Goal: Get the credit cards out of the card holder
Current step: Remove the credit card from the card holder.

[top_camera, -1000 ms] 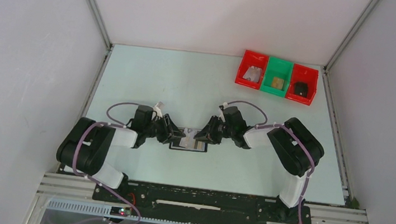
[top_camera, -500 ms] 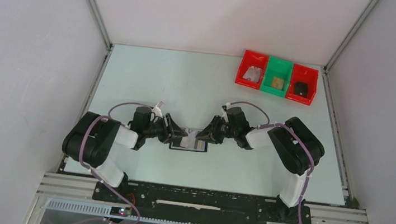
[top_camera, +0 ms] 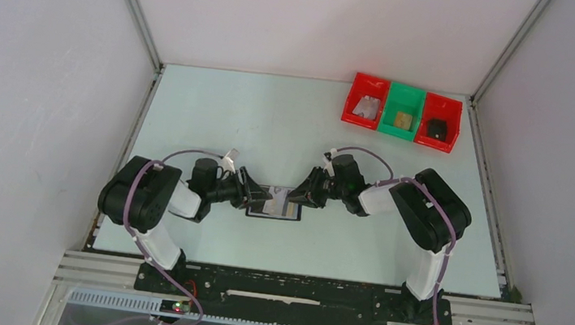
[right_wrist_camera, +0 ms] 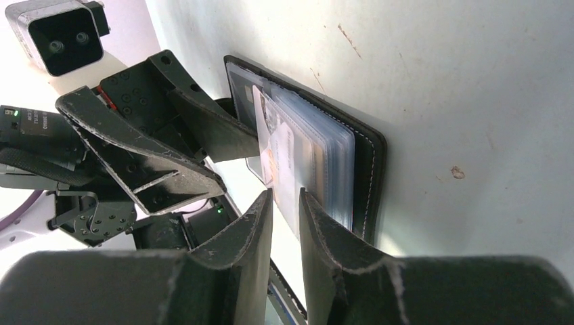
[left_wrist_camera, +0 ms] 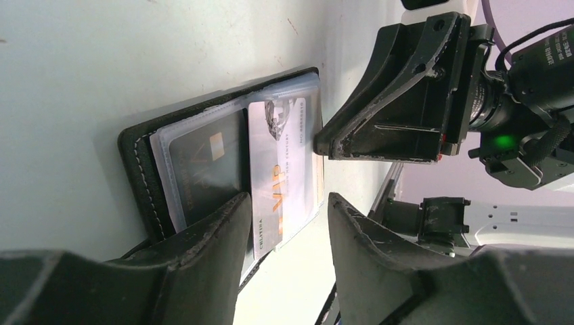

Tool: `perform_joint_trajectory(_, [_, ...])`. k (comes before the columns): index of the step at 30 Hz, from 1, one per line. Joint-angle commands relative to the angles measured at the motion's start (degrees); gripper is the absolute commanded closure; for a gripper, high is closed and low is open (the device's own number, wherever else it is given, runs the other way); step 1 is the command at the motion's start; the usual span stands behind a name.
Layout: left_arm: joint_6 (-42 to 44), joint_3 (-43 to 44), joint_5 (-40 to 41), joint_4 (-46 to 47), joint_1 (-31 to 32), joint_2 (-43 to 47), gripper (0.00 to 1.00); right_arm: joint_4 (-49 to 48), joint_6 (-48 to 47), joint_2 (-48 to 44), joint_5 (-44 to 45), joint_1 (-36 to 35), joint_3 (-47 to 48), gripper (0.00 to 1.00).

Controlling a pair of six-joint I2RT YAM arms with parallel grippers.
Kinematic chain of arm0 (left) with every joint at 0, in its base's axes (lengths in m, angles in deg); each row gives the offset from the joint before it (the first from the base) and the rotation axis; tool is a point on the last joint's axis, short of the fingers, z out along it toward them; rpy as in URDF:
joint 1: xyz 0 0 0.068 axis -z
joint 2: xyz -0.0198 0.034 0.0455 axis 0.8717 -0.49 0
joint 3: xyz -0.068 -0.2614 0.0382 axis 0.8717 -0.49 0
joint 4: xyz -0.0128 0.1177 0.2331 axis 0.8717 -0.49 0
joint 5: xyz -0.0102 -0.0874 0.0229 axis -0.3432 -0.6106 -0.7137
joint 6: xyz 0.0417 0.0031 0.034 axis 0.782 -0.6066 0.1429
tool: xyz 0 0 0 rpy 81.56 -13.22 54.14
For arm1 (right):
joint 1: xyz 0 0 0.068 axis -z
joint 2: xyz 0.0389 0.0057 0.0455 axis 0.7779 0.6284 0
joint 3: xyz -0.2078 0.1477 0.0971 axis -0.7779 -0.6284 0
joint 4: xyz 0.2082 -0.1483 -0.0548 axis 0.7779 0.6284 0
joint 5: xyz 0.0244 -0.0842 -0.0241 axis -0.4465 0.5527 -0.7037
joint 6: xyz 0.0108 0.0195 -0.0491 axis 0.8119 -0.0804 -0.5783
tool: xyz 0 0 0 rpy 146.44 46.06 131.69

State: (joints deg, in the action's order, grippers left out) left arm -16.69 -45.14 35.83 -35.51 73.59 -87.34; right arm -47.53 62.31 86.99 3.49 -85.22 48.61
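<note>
The black card holder point(top_camera: 274, 215) lies open on the table between my two grippers. In the left wrist view its stitched cover point(left_wrist_camera: 139, 169) holds clear sleeves, a dark card point(left_wrist_camera: 203, 169) in one slot and a silvery-grey credit card point(left_wrist_camera: 281, 169) with orange letters sticking out. My left gripper point(left_wrist_camera: 290, 200) is open, its jaws on either side of that card's near edge. My right gripper point(right_wrist_camera: 285, 194) is at the opposite edge of the holder point(right_wrist_camera: 372, 169), jaws a narrow gap apart, one finger resting on the sleeves beside the silver card point(right_wrist_camera: 281, 152).
Three small bins stand at the far right: a red bin point(top_camera: 366, 100), a green bin point(top_camera: 403, 110) and another red bin point(top_camera: 440, 121), each with a small item inside. Grey walls enclose the table on three sides.
My left arm has moved a little, while its gripper stays at the holder. The right arm has shifted only slightly. The holder has not moved.
</note>
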Motion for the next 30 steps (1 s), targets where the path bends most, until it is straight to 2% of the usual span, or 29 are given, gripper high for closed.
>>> perform_joint_trajectory(1, [4.8, -2.5, 4.4, -11.1, 0.1, -4.8, 0.46, 4.2, -2.1, 2.7, 3.0, -0.1, -1.8, 0.69])
perform_joint_trajectory(9, [4.4, -2.6, 4.9, -11.2, 0.2, -4.6, 0.42, 4.6, -2.0, 2.1, 3.4, -1.6, -1.6, 0.69])
perform_joint_trajectory(18, [4.8, -2.4, 5.3, -11.9, 0.3, -4.4, 0.40, 17.4, -3.5, 3.5, 9.5, -4.4, 4.9, 0.70])
perform_joint_trajectory(25, [5.0, -2.4, 5.5, -12.2, 0.3, -4.4, 0.38, 17.3, -2.8, 5.0, 9.5, -3.9, 5.4, 0.70])
perform_joint_trajectory(28, [3.5, -3.0, 4.9, -9.6, 0.3, -4.9, 0.43, 17.1, -3.0, 5.6, 9.1, -3.7, 5.4, 0.70])
perform_joint_trajectory(30, [2.1, -3.5, 3.4, -6.4, 0.3, -6.1, 0.54, 16.9, -3.0, 5.9, 8.9, -3.8, 5.4, 0.70])
